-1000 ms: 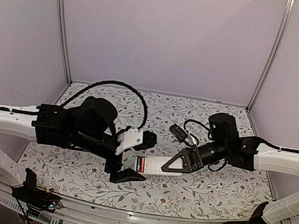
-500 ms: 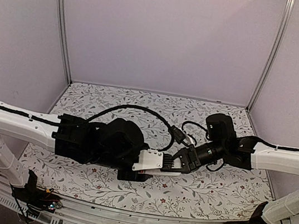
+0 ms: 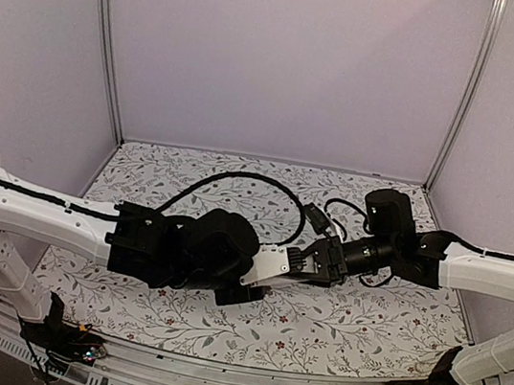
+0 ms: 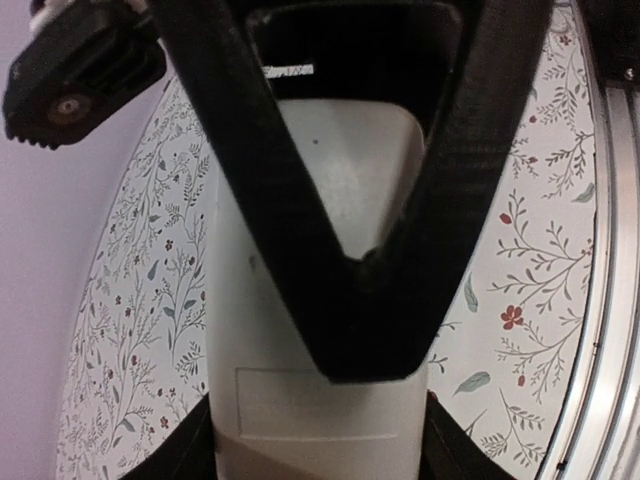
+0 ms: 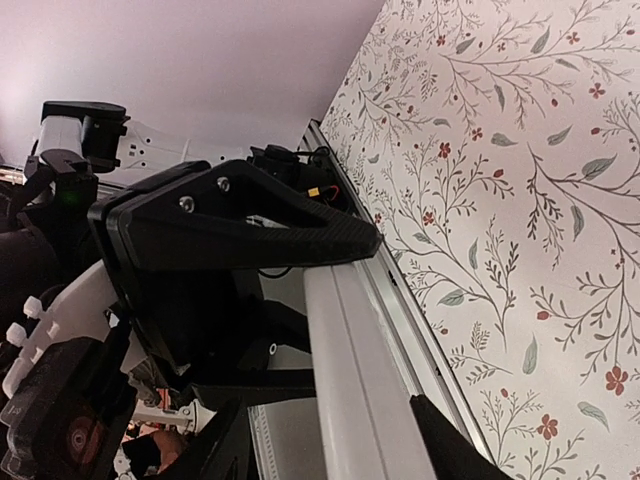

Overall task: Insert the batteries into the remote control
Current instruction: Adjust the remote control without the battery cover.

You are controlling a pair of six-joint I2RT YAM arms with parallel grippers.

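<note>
From my overhead feed, both arms meet over the middle of the flower-patterned table [image 3: 383, 318], tip to tip and clear of its surface. The remote control [image 4: 310, 400] is carried in the air between them, not lying on the cloth.

On the left wrist feed I see its white back running straight up the middle of the view, away from the camera. The left gripper [image 3: 277, 267] has it: its dark fingers [image 4: 190, 455] sit flush against the two long sides of the handset at the bottom of the picture, closed about halfway onto the body. So the near end of the remote is seated in that hand and the rest juts out towards the other arm.

The right gripper [image 3: 318, 260] comes in from the far end. One of its open triangular fingers [image 4: 370, 300] lies across the white back, its point towards the left wrist camera. On the right wrist feed the pale slab [image 5: 350, 400] runs between dark shapes at the bottom edge. That view is cramped, so I cannot tell whether these jaws pinch the remote or merely stand astride it.
</note>
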